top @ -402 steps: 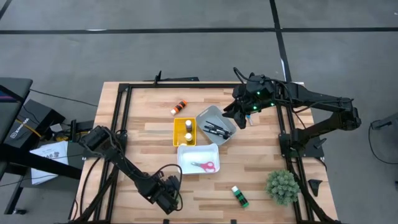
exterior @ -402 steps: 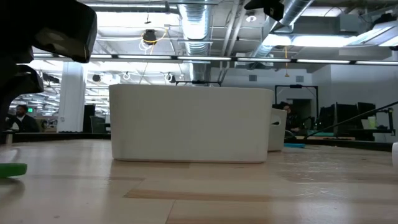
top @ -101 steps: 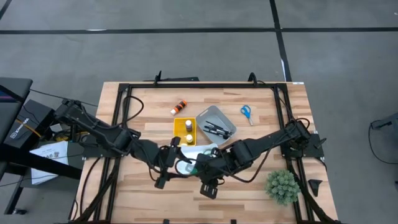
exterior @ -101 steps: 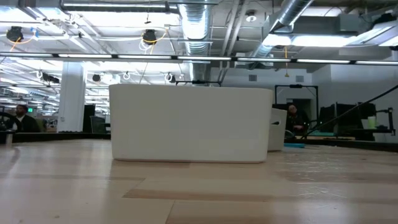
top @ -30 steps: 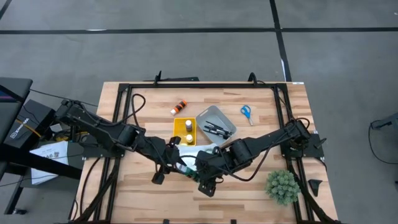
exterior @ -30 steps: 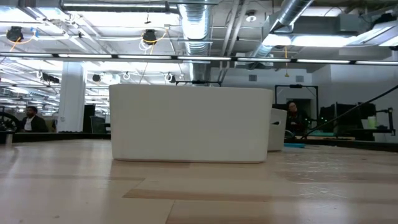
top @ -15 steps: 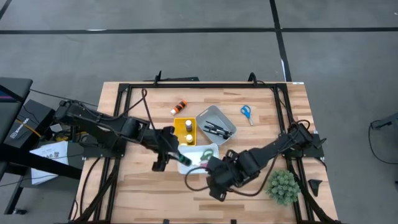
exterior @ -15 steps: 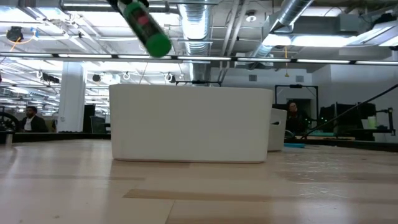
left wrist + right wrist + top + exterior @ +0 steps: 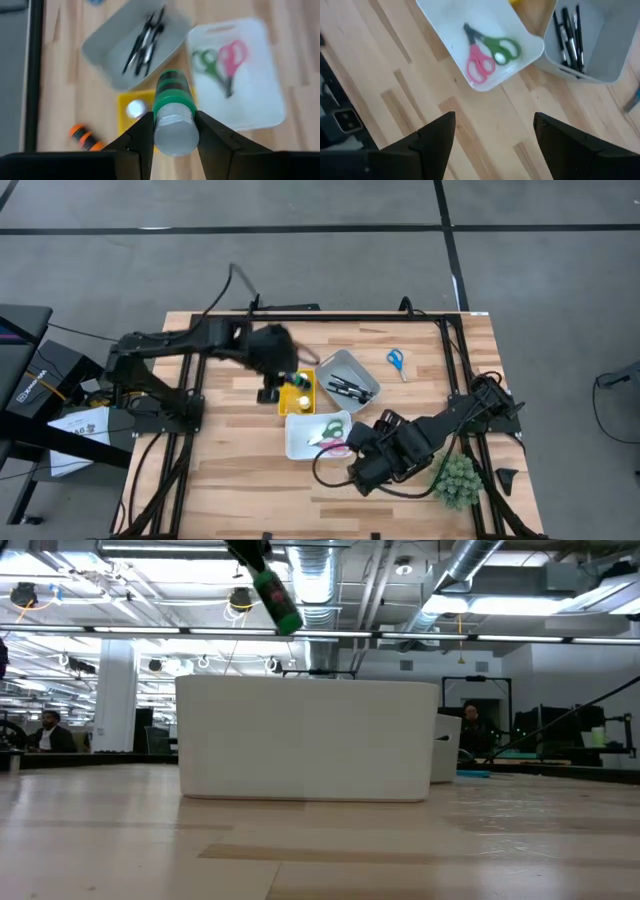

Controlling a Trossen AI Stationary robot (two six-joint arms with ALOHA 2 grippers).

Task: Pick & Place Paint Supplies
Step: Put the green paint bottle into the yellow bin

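Note:
My left gripper (image 9: 287,383) is raised above the yellow bin (image 9: 297,394) and shut on a green paint bottle (image 9: 173,107), which the low view shows high and tilted (image 9: 277,600). My right gripper (image 9: 352,448) stands open over bare wood by the white tray's (image 9: 300,442) near right corner, nothing between its fingers (image 9: 436,135). Pink and green scissors (image 9: 487,54) lie in the white tray. Dark paintbrushes (image 9: 348,388) lie in the grey bin (image 9: 338,366). An orange bottle (image 9: 288,352) and blue scissors (image 9: 396,361) lie on the table farther back. My left gripper pinches the green bottle between its two fingers (image 9: 141,134), on the sides of its pale end (image 9: 174,131). The fingers slant down and the bottle runs along them, its green end (image 9: 287,622) lowest. It hangs tilted, lifted clear above the yellow bin.
A fuzzy green plant (image 9: 455,478) stands at the near right corner, close to my right arm. A black frame (image 9: 320,316) runs round the table's edges. Bare wood lies along the near edge and at the near left.
My left gripper has gone up and toward the far edge, from the near left, where it was empty, to above the yellow bin, and now holds the green bottle that lay on the table near the near edge. My right gripper has moved from beside the grey bin toward the table's near edge, opening wider.

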